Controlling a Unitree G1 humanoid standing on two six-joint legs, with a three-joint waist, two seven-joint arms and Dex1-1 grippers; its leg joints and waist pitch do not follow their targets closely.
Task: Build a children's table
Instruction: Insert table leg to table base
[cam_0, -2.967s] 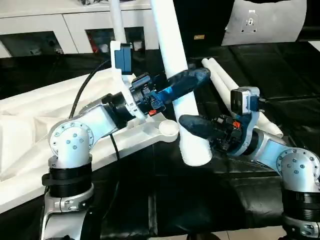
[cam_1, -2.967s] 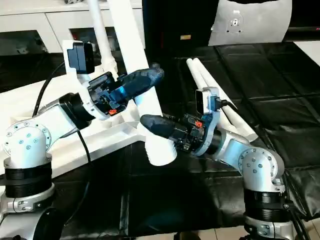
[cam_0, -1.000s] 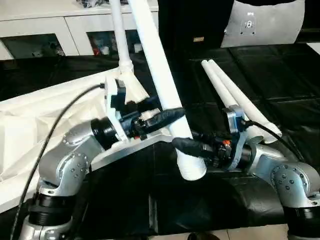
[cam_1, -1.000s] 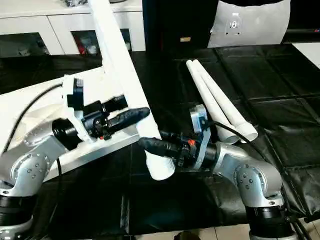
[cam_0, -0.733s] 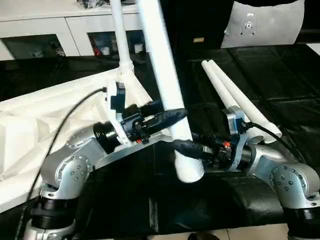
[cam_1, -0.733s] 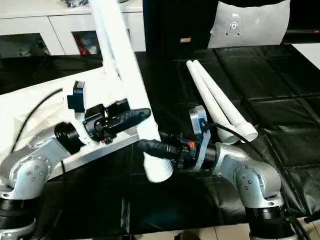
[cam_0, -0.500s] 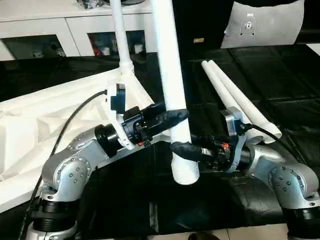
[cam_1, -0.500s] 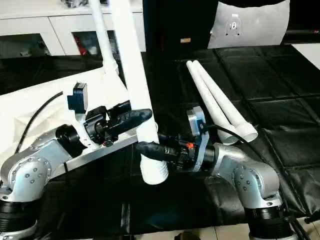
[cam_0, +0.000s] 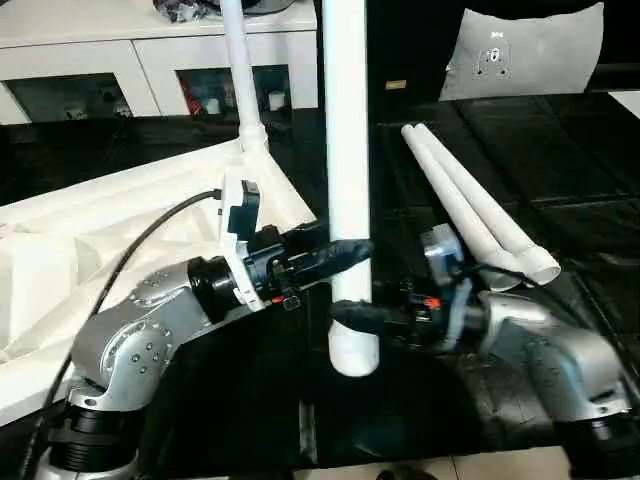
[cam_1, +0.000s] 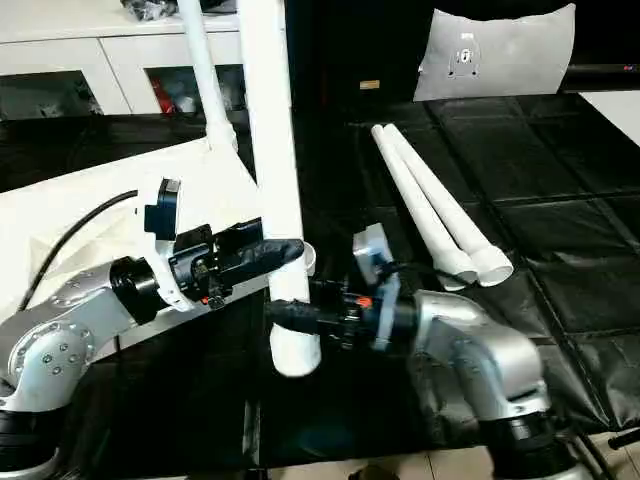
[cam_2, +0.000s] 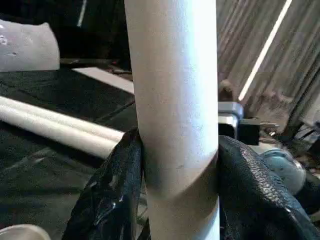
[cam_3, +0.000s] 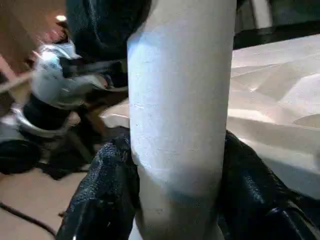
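Holding the white tube leg (cam_0: 345, 180) upright between left claw (cam_0: 345, 250) and right claw (cam_0: 350, 315), both clamped half-closed, beside the overturned tabletop (cam_0: 120, 220), risks missing its corner socket if tilted

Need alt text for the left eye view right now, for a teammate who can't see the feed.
Both grippers clamp one upright white tube leg near its lower end: the left gripper just above the right gripper. The upturned white table top lies on the left with another leg standing in its far corner. Two spare legs lie side by side on the black work table.
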